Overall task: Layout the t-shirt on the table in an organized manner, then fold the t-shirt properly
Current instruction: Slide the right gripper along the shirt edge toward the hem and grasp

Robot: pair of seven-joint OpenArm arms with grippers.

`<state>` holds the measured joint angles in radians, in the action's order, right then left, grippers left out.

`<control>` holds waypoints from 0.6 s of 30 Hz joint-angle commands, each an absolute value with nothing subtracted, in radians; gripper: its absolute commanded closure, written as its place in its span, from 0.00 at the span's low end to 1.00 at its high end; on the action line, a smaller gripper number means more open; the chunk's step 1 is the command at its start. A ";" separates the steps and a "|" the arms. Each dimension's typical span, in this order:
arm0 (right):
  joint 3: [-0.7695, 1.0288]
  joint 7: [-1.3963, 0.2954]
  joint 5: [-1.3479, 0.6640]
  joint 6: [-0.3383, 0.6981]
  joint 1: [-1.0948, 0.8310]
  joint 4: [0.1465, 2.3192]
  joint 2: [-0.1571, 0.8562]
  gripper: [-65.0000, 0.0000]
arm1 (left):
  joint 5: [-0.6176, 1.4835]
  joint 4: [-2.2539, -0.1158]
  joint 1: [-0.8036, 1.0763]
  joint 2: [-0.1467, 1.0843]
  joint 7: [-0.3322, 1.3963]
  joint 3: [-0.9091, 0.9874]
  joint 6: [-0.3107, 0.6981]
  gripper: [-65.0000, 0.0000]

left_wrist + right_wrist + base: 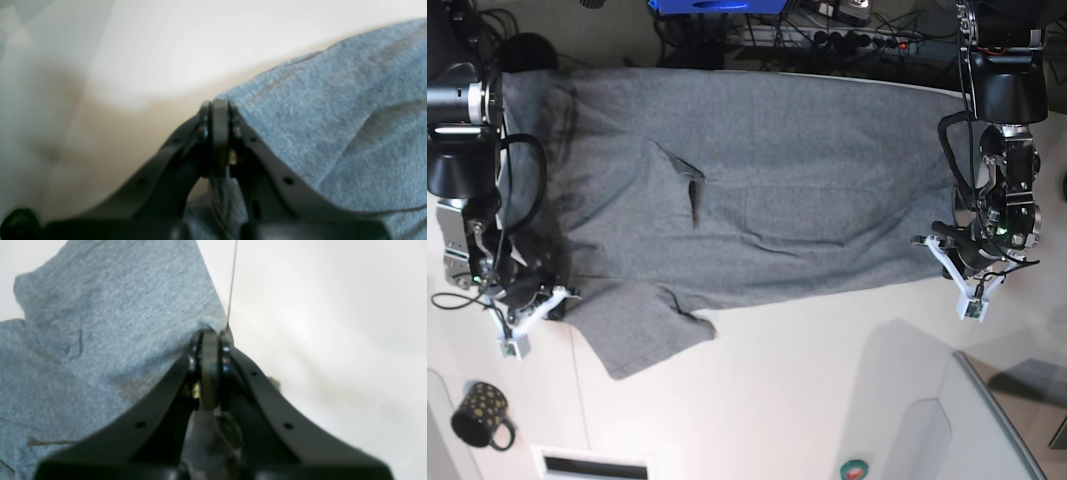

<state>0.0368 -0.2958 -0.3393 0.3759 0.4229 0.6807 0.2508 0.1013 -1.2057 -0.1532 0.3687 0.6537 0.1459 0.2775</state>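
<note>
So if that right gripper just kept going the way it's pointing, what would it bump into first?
Probably nothing new: the right gripper is shut on the t-shirt edge, and beyond it shows only bare table, though depth is unclear.

1. Both wrist views are soft and out of focus; the table (186,43) washes out to a pale glare.
2. The overhead base view is sharper and evenly bright.
3. Soft shadows darken the t-shirt (757,190) near its left end.

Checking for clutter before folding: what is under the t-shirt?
Only the white table shows around the spread t-shirt. Anything beneath it is covered by the cloth.
</note>
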 commanded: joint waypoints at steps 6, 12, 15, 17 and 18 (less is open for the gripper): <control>0.039 -0.277 -0.349 0.387 0.450 0.704 0.266 1.00 | 0.099 -1.219 -0.231 0.386 0.636 0.150 0.272 1.00; 0.039 -0.277 -0.349 0.387 0.441 0.704 0.266 1.00 | 0.097 -1.211 -0.277 0.386 0.636 0.140 0.272 1.00; 0.039 -0.274 -0.349 0.387 0.437 0.704 0.266 1.00 | 0.097 -1.205 -0.289 0.383 0.636 0.145 0.272 1.00; 0.039 -0.271 -0.349 0.387 0.435 0.704 0.266 1.00 | 0.101 -1.213 -0.289 0.383 0.625 0.151 0.272 1.00; 0.039 -0.271 -0.349 0.387 0.435 0.704 0.266 1.00 | 0.101 -1.214 -0.289 0.383 0.601 0.151 0.272 1.00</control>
<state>0.0368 -0.2966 -0.3393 0.3775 0.4061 0.6846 0.2516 0.0978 -1.1915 -0.2630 0.3683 0.6296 0.1436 0.2775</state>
